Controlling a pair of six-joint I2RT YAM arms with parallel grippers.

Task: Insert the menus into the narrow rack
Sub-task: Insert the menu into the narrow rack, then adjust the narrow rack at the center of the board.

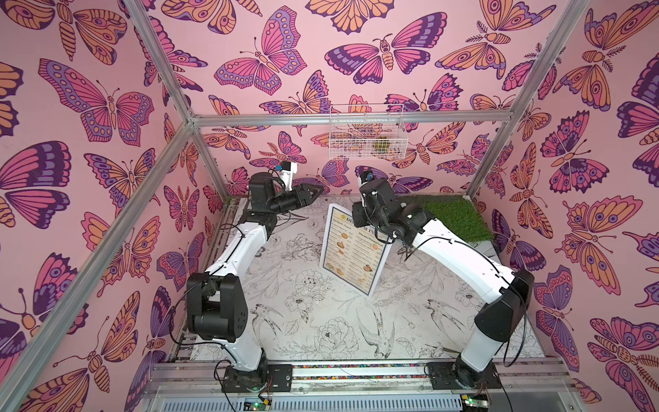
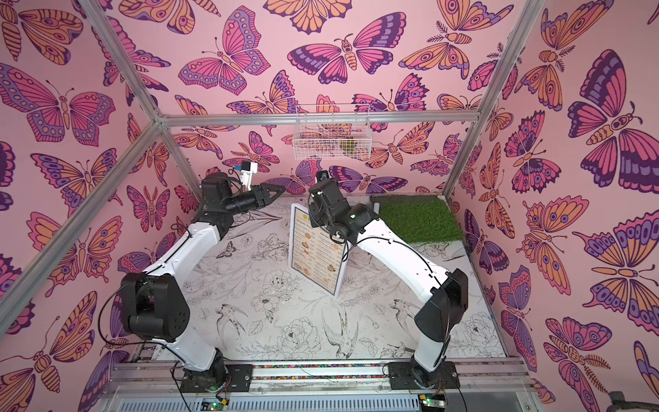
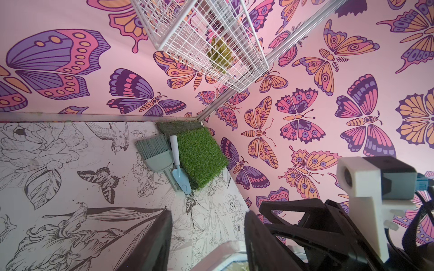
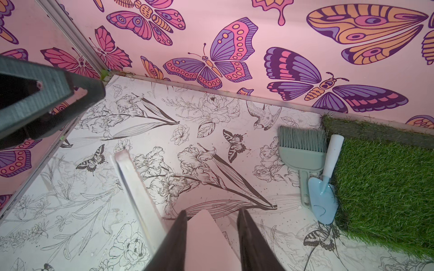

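Right pincer (image 4: pixel 212 212) grips the rack (image 4: pixel 206 244) with the menu (image 1: pixel 351 257)

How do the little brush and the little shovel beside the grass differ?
The brush is grey-green with a wide bristle head; the shovel is pale blue with a white handle. The brush's head points toward the wall, the shovel's blade away from it. Both lie flat, side by side.
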